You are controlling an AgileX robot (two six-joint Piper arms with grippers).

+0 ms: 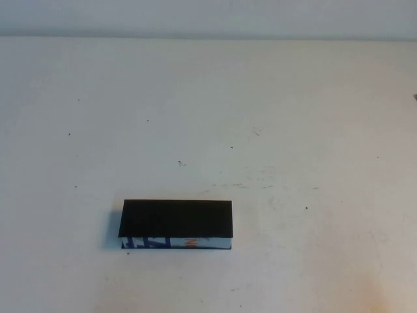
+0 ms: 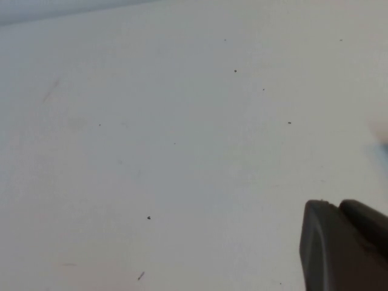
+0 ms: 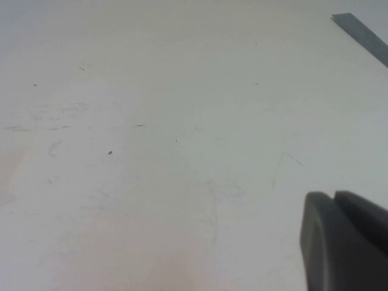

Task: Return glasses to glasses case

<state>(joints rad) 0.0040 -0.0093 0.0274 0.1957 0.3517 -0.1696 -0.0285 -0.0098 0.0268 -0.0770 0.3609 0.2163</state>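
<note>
The glasses case [image 1: 176, 223] lies on the white table [image 1: 273, 117] in the lower left-centre of the high view, long side across the frame. Its black lid is down flat and the white front edge with blue and orange marks faces the lower edge of the frame. The case appears closed.

The glasses are not visible in any view. Whether they are inside the case cannot be confirmed.

Neither arm appears in the high view. The left gripper [image 2: 345, 245] shows only as a dark finger mass at the lower right of the left wrist view, above bare table. The right gripper [image 3: 345, 239] shows the same way at the lower right of the right wrist view, also above bare table. In both, two dark parts lie close together with only a thin seam visible; the fingers are closed. Neither holds anything visible.

Risks, as judged: if the glasses are not inside, the task is unfinished. The case looks light, so contact from a descending arm could slide it or lift the flap.
</note>
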